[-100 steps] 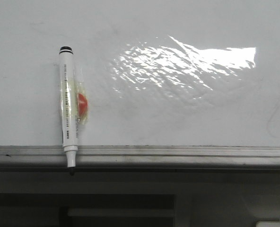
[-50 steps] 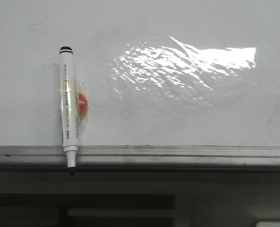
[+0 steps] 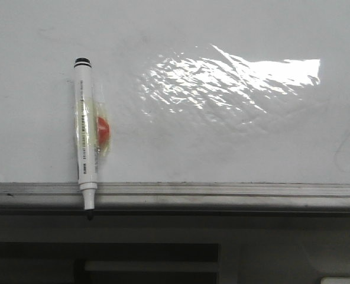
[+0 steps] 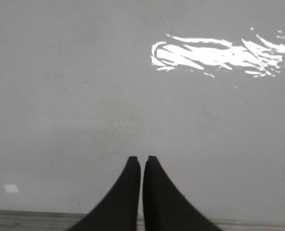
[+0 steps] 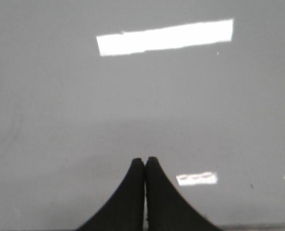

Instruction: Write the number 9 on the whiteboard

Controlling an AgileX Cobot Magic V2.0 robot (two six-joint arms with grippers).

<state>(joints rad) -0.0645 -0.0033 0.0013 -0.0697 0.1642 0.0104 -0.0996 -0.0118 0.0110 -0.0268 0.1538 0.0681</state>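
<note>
The whiteboard (image 3: 222,148) fills the front view, glossy white with a wrinkled glare patch (image 3: 228,83) and a grey metal ledge (image 3: 222,192) along its near edge. No number 9 shows on it. A white marker (image 3: 84,142) with a black end hangs upright at the left, taped to an orange-red magnet (image 3: 103,131), its tip over the ledge. My left gripper (image 4: 141,159) is shut and empty over bare board (image 4: 84,96). My right gripper (image 5: 145,160) is shut and empty over bare board (image 5: 205,120). Neither gripper shows in the front view.
Below the ledge lies a dark recess with a pale bar (image 3: 151,266) and a light object at the bottom right corner (image 3: 340,281). Faint smudges mark the board's right side (image 3: 340,148).
</note>
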